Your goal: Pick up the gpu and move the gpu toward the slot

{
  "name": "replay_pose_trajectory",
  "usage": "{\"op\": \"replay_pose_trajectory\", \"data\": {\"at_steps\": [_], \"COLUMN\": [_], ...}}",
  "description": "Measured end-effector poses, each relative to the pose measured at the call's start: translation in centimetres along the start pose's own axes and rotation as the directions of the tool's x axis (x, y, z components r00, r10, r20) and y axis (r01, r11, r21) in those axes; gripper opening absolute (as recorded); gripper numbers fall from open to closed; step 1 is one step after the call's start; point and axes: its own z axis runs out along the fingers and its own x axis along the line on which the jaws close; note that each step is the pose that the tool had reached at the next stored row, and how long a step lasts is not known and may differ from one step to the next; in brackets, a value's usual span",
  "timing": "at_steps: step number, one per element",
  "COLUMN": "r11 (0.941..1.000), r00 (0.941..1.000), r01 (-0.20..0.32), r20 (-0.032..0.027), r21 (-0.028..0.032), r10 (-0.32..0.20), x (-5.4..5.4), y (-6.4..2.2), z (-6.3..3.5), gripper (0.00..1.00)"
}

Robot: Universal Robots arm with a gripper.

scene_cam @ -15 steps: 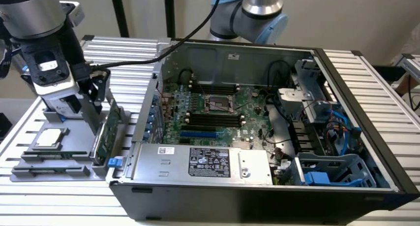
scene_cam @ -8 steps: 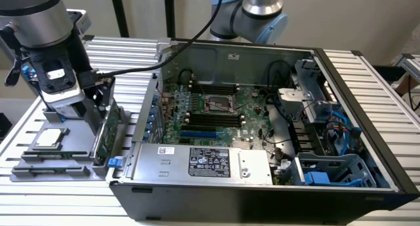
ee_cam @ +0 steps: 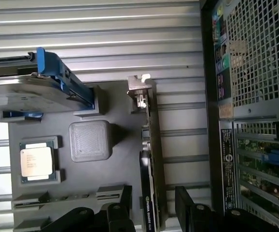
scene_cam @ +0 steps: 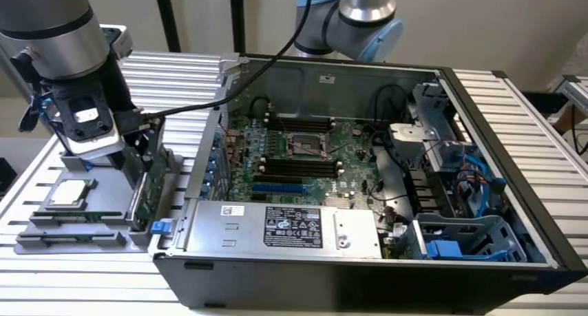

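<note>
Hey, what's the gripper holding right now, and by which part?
Nothing is held. The open gripper straddles the thin green-and-black gpu card, which stands on edge, with a gap on each side.

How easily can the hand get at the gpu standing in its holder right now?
Probably yes, easily. The hand is open with a finger on either side of the gpu, which stands on edge in the gray holder. Nothing lies between them; the hard drive sits apart.

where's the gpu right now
The gpu stands on edge in the grey holder on the exterior view's left, just outside the computer case, between the CPU chip and the case wall, beneath the open gripper.
</note>
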Motion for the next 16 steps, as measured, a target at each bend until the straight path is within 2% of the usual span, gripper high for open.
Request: {"op": "replay_pose_trajectory", "data": {"at_steps": [12,16], "r11": [1.0000,1.0000], "r00": [1.0000,0.9999], "r01": [-0.008,-0.008], "r20": [0.0009,0.0093], "r21": [0.0003,-0.0004], "r10": [0.008,0.008], "x": [0.1,0.5], "y": [-0.02,-0.05], "z": [2.17,2.58], "gripper": [0.48,0.48]}}
